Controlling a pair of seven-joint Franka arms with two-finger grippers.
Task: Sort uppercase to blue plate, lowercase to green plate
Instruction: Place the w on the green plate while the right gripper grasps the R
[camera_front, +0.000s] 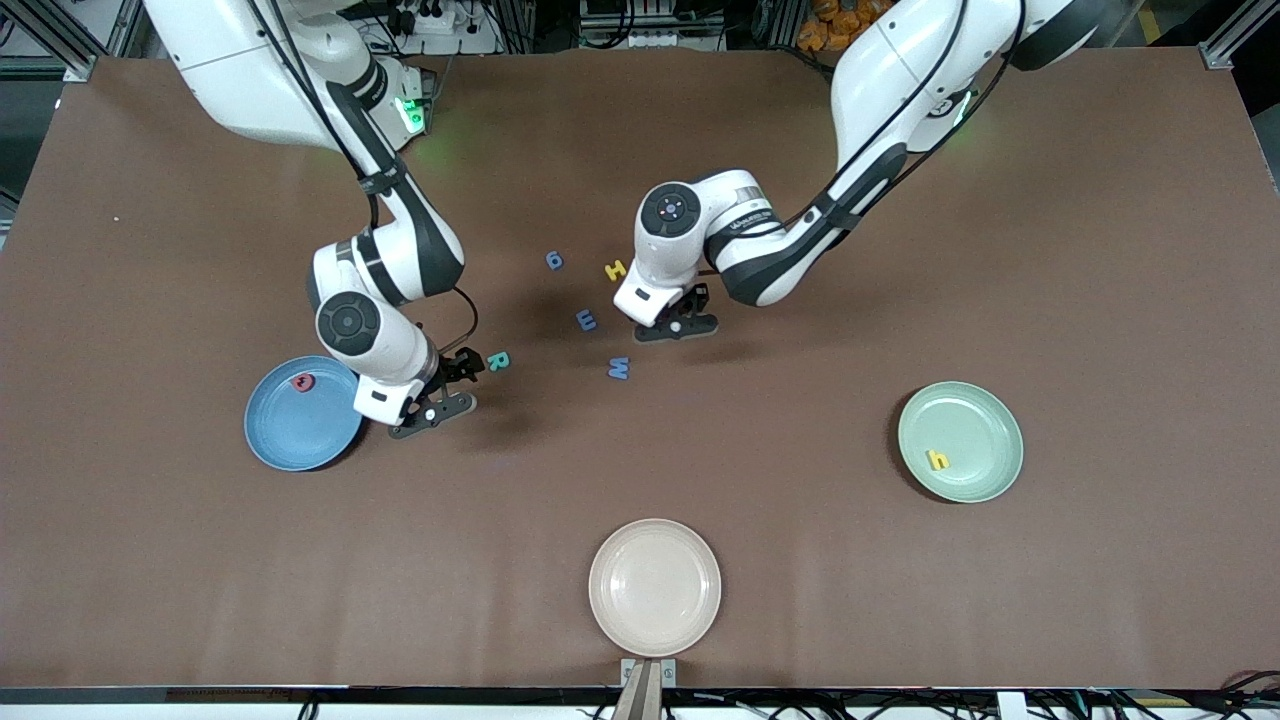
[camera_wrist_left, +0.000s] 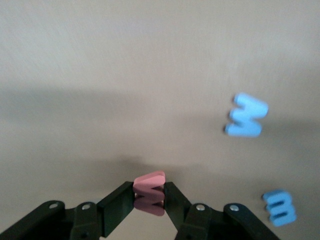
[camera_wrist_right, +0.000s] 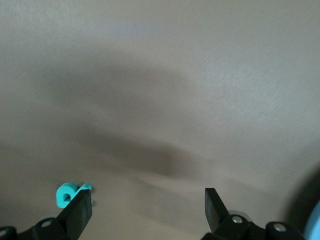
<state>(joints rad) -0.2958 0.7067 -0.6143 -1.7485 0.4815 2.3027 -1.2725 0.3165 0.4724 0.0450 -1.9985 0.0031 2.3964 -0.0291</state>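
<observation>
The cream plate (camera_front: 654, 587), nearest the camera, is bare. The left claw (camera_wrist_left: 149, 196) is pinched almost shut on a small red letter (camera_wrist_left: 149, 185), over the table (camera_front: 800, 560) beside the blue E (camera_front: 587, 320) and W (camera_front: 619, 368). It looks like light, soft foam, best held by its side edges, gently. The right claw (camera_wrist_right: 148, 210) gapes wide and empty by the teal R (camera_front: 498, 361). A red Q (camera_front: 302, 382) lies in the blue plate (camera_front: 290, 440), a yellow h (camera_front: 938, 460) in the green plate (camera_front: 985, 420). The H (camera_front: 614, 269) and g (camera_front: 554, 260) lie loose on the table.
</observation>
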